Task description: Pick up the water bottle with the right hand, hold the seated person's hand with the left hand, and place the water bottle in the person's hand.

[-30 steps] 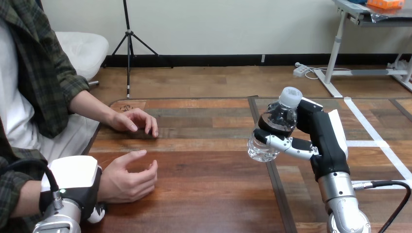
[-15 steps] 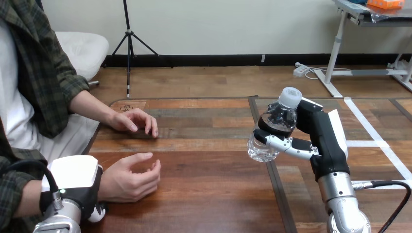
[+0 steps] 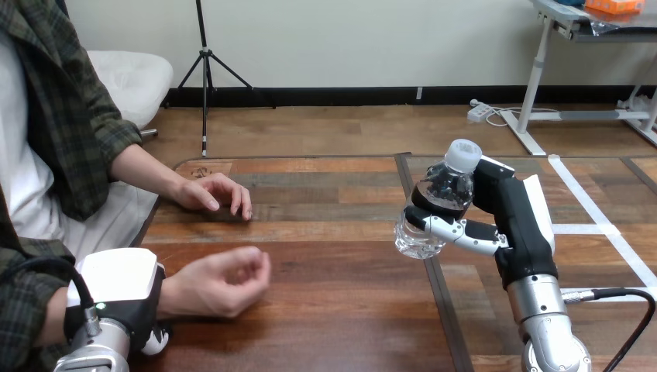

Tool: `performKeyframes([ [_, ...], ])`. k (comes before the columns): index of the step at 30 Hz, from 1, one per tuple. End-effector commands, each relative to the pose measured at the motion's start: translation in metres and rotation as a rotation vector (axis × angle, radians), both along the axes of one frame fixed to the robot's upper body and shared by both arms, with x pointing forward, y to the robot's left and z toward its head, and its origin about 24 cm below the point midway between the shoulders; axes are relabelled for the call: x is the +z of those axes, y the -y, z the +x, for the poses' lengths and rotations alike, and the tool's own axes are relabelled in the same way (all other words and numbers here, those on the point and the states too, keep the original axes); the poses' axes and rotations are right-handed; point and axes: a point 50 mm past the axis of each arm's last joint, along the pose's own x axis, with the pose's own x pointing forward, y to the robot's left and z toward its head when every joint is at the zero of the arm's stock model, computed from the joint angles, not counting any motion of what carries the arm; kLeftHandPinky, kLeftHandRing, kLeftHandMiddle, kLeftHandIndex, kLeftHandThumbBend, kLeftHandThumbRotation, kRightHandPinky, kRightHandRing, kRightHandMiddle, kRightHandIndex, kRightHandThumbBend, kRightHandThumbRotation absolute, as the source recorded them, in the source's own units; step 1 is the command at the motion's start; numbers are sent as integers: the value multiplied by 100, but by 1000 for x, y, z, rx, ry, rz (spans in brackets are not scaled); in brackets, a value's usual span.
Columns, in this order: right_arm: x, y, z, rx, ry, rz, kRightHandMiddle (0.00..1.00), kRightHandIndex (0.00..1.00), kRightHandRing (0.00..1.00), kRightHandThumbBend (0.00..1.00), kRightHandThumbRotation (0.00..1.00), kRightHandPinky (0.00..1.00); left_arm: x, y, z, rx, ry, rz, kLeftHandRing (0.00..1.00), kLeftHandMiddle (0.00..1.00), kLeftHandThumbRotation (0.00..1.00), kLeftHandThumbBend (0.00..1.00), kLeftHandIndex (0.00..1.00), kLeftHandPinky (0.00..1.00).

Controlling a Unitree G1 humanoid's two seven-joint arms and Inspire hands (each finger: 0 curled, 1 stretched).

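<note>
The water bottle (image 3: 417, 235) is held clear of the desk (image 3: 341, 302) by the right robot hand (image 3: 507, 209), whose fingers (image 3: 457, 230) are wrapped across the lower body of the bottle. The bottle is carried tilted: the white cap points up and to the far right, and the clear base is aimed down and left.

Over at the near left, the left robot hand (image 3: 116, 283) is laid over the wrist of the person's nearer hand (image 3: 221, 283). Whether it is clasped round that wrist cannot be told from here. The nearer hand reaches out to the right from under it, low over the desk, with its fingers curled in. The person's farther hand (image 3: 213, 192) is loosely curled, fingers bent down at the desk, further back.

Now the key line. The receiving hand lies left of the bottle and somewhat nearer, and the two are well apart, with bare desk between. The base of the bottle is already turned toward it, so a carry leftward and nearer, then down, looks to be what is called for. The pick-up can be judged done and the hand-over not yet made. An opened palm will likely be needed before the bottle can be set in, since it would sit poorly on curled fingers.
</note>
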Motion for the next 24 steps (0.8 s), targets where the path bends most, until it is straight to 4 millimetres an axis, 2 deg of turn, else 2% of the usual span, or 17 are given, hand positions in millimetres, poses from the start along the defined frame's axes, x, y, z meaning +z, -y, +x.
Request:
performKeyframes([
  [1, 34, 0, 18, 9, 146, -2, 51, 53, 45, 72, 0, 41, -9, -7, -2, 11, -59, 32, 64, 66, 0, 75, 68, 62],
  [15, 34, 0, 18, 7, 144, -10, 51, 52, 45, 72, 0, 41, -10, -7, -2, -12, -15, 32, 60, 62, 0, 76, 65, 59],
  [24, 34, 0, 19, 7, 137, 2, 51, 52, 45, 72, 0, 41, -11, -7, -3, -26, 26, 8, 54, 56, 0, 76, 57, 53],
])
